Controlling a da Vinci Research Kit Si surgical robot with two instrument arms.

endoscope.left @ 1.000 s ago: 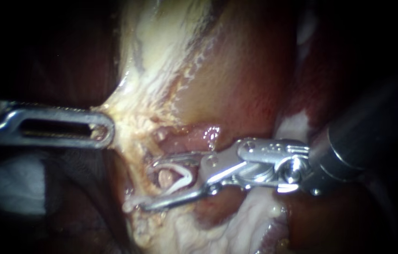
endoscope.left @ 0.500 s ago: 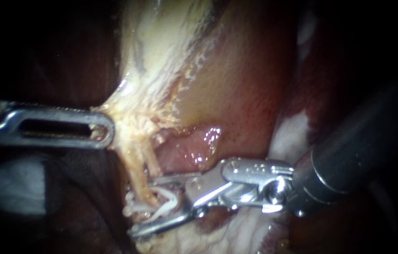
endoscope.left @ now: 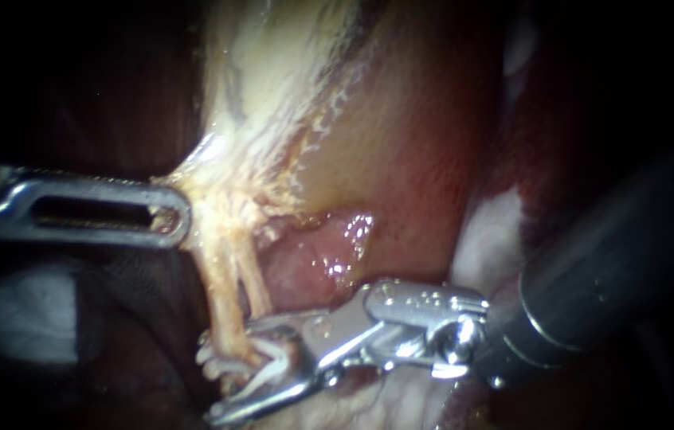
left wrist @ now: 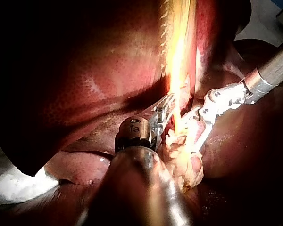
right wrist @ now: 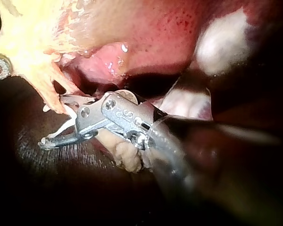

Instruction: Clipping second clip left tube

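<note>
With the left instrument (endoscope.left: 180, 213) clamping pale tissue (endoscope.left: 221, 203), we needed our right instrument (endoscope.left: 235, 373), holding the clip (endoscope.left: 277, 360) astride the tube (endoscope.left: 224, 310), squeezed squarely.

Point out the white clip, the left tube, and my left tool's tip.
White plastic clip (endoscope.left: 273, 358), endoscope view: its white arm beside the tube.
Pale stringy left tube (endoscope.left: 218, 299), endoscope view: mid-length, above the clip.
Left slotted steel tool (endoscope.left: 182, 213), endoscope view: jaw tip, shut on pale tissue (endoscope.left: 203, 197).

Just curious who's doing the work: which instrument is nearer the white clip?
Right. The right instrument carries the white clip at its tip, around the pale tube. The left instrument sits farther up, shut on tissue above the tube.
</note>
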